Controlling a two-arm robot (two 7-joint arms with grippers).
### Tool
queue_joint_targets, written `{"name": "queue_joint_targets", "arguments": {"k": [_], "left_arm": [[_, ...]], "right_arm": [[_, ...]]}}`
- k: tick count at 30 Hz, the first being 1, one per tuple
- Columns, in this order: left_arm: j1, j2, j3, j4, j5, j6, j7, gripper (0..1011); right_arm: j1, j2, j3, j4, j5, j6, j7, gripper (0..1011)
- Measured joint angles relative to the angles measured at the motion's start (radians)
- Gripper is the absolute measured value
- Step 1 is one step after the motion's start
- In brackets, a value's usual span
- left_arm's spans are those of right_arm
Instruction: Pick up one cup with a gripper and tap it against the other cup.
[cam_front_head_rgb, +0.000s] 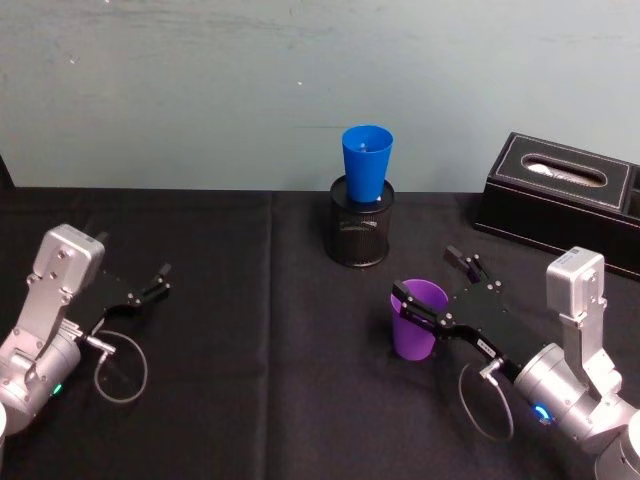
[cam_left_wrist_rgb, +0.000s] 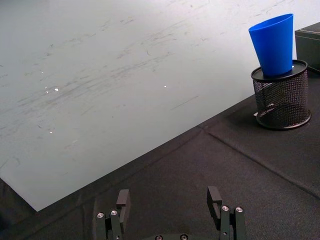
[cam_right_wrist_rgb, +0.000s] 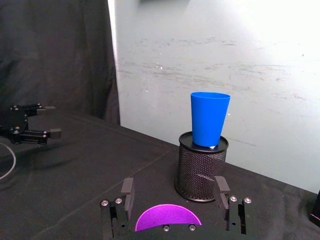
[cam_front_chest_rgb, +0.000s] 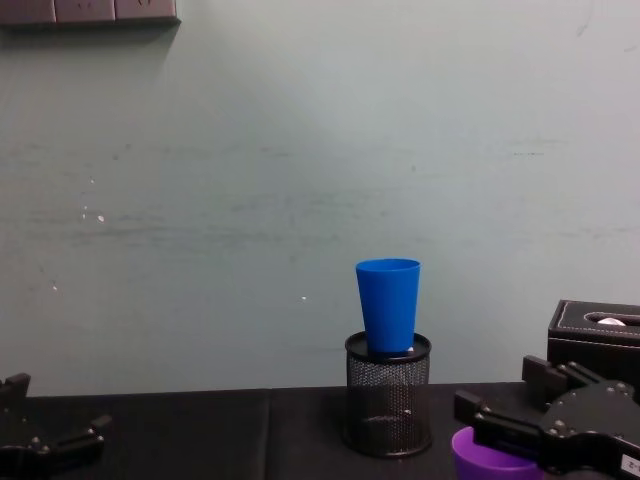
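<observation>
While the right hand (cam_front_head_rgb: 433, 290) hovers over it, the smooth purple tumbler (cam_front_head_rgb: 415, 321) stands upright

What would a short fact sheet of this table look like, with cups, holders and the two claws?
purple cup: upright on the black cloth, below the open fingers of the right gripper
blue cup: standing on the black mesh pen holder
left gripper: open, idle at the table's left
black tissue box: back right
</observation>
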Motion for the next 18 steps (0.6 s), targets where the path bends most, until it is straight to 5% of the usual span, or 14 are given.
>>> {"name": "queue_joint_targets", "arguments": {"k": [18], "left_arm": [[0.000, 0.000, 0.000, 0.000, 0.000, 0.000, 0.000, 1011]], "right_arm": [[0.002, -0.018, 0.021, 0.010, -0.020, 0.000, -0.050, 1003]]}}
